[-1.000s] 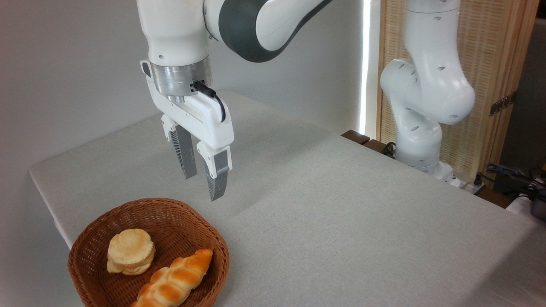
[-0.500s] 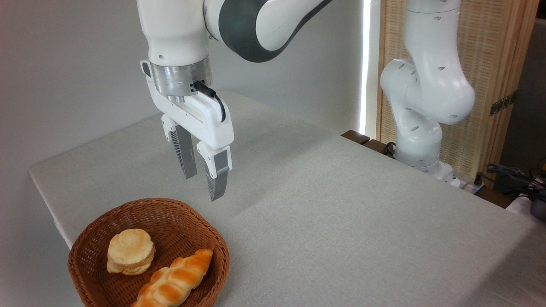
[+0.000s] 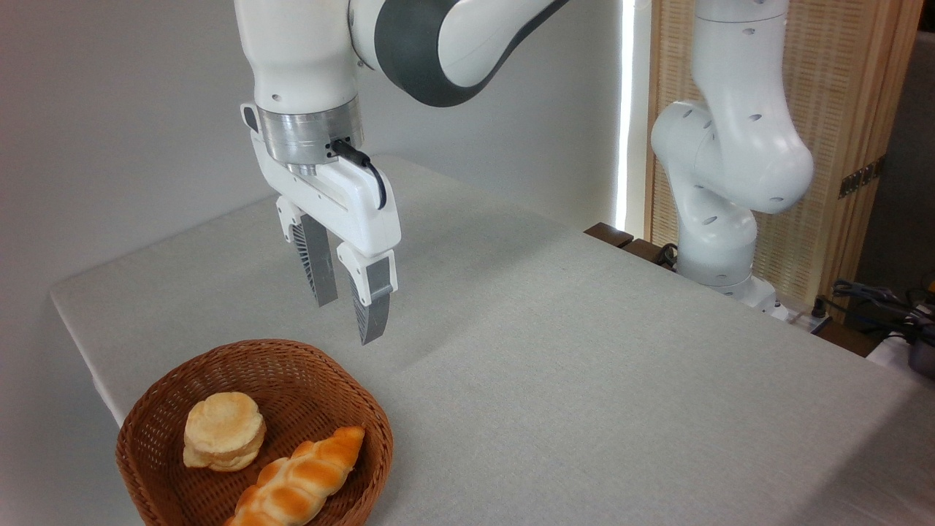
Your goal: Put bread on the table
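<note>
The tool (image 3: 349, 319) hangs in the air above the desk (image 3: 584, 365), its fingers apart and grasping nothing. The bread (image 3: 223, 431) lies inside the wicker basket (image 3: 321, 365), just beside a braided loaf (image 3: 296, 478). No brand, label or writing can be read anywhere.

Bread (image 3: 223, 429) in basket (image 3: 307, 365), on table (image 3: 584, 380)

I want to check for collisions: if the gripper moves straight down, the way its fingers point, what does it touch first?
Probably the bare table cloth just behind the basket rim. The open gripper might clip that rim; one view leaves depth unclear.
</note>
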{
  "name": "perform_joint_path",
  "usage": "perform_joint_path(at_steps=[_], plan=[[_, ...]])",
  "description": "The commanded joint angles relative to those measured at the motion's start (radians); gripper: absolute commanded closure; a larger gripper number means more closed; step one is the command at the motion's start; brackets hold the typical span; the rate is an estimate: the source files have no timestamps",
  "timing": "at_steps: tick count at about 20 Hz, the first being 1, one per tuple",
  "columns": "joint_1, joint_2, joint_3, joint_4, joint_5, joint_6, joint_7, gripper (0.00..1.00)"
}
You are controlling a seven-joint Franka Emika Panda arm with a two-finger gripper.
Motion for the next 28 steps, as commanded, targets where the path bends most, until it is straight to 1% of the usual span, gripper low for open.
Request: perform_joint_path(at_steps=[1,14,16,19,21,24,28], plan=[[0.0,-0.003,0.011,0.015,-0.02,-0.033,0.024,0.0],[-0.003,0.006,0.003,0.014,-0.013,-0.028,0.015,0.0],[-0.005,0.011,0.002,0.014,-0.016,0.008,0.015,0.0],[-0.006,0.035,-0.001,0.012,-0.02,0.14,0.015,0.0],[-0.008,0.057,-0.001,0.012,-0.02,0.206,0.016,0.0],[-0.01,0.101,-0.001,0.012,-0.019,0.335,0.015,0.0],[-0.011,0.158,-0.004,0.012,-0.022,0.435,0.013,0.0]])
